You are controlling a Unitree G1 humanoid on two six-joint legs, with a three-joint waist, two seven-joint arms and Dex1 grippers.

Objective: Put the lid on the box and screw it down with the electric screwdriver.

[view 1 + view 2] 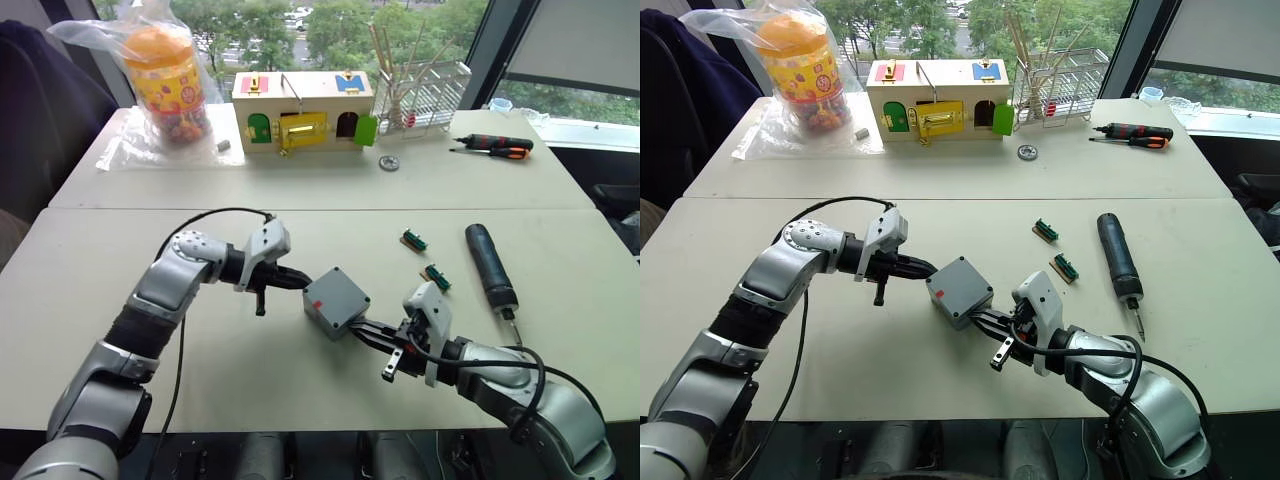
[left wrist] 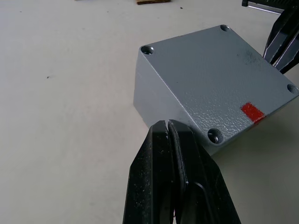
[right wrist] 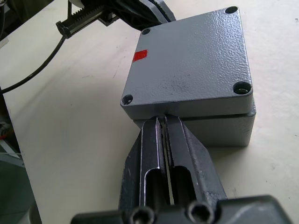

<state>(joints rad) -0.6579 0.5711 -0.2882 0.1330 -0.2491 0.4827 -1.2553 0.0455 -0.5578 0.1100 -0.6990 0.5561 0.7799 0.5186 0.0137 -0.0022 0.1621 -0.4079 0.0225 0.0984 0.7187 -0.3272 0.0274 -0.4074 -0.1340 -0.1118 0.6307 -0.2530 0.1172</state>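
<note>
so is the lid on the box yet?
On. The lid sits atop the box, slightly skewed, its corner holes showing no screws.

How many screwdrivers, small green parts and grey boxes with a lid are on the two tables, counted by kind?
Electric screwdriver: 1
Hand screwdrivers: 2
Small green parts: 2
Grey box with the lid on it: 1
Total: 6

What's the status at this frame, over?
Left gripper and right gripper shut, pressing opposite sides. Lid on box, slightly skewed. Electric screwdriver untouched on table.
</note>
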